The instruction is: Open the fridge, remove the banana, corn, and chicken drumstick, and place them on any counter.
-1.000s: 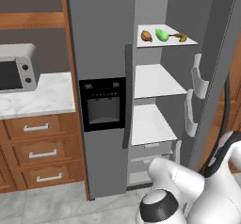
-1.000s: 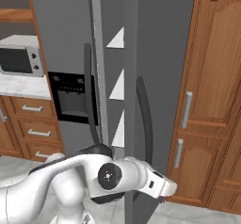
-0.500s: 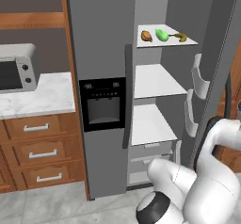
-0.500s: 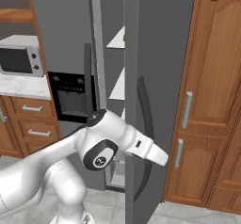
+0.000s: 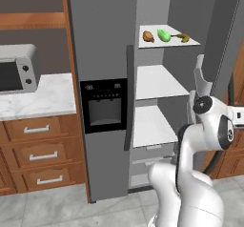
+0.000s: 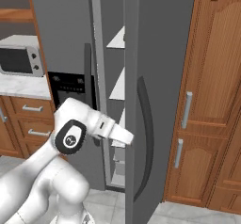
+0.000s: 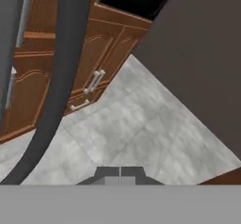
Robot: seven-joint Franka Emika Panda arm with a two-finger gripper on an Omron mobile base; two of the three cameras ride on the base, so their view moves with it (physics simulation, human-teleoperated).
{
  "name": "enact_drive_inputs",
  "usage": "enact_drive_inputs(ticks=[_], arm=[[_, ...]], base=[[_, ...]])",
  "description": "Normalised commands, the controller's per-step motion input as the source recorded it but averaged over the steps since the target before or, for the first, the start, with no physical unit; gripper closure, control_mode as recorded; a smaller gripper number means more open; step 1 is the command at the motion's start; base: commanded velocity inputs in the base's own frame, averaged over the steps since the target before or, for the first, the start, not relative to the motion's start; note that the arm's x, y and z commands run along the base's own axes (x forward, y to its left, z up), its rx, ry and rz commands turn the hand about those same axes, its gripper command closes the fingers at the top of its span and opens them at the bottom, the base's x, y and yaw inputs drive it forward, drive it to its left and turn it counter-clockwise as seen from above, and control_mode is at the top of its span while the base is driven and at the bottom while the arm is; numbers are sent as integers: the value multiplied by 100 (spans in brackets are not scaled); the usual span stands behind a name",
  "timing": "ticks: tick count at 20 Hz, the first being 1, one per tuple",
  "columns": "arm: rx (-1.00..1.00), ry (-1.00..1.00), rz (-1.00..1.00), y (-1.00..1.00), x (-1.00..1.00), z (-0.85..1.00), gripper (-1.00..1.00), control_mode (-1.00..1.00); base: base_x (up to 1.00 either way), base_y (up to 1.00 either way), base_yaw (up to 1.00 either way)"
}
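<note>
The grey fridge (image 5: 102, 54) stands with its right door (image 6: 160, 77) swung open. On the top white shelf lie the orange-brown chicken drumstick (image 5: 148, 36), the green corn (image 5: 163, 35) and the yellow banana (image 5: 182, 38), side by side. My arm rises in front of the lower shelves, and its forearm reaches past the open door's edge. In the hand view my gripper (image 7: 120, 175) is shut with nothing in it. It hangs above the grey floor beside the door's dark curved handle (image 7: 61, 77). The marble counter (image 5: 43, 97) lies left of the fridge.
A microwave (image 5: 16, 73) sits on the counter above wooden drawers (image 5: 40, 154). Tall wooden cabinets (image 6: 212, 86) stand right of the open door. Lower fridge shelves (image 5: 159, 80) are bare. Grey tiled floor (image 7: 136, 124) lies below the hand.
The arm has lifted: its elbow climbed from low at the frame's edge to mid-height, and the forearm swung up toward the door's edge. The door has swung slightly further open, and the food has not moved.
</note>
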Motion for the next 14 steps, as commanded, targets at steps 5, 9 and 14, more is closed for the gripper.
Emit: enact_drive_inputs(ticks=[5,9,14], arm=[[-10,31,-13,72,71,48,100,-100],[5,28,-11,7,38,9,100,-100],[0,7,-5,23,39,1,100,-100]], base=[[0,0,0],[0,0,0],[0,0,0]])
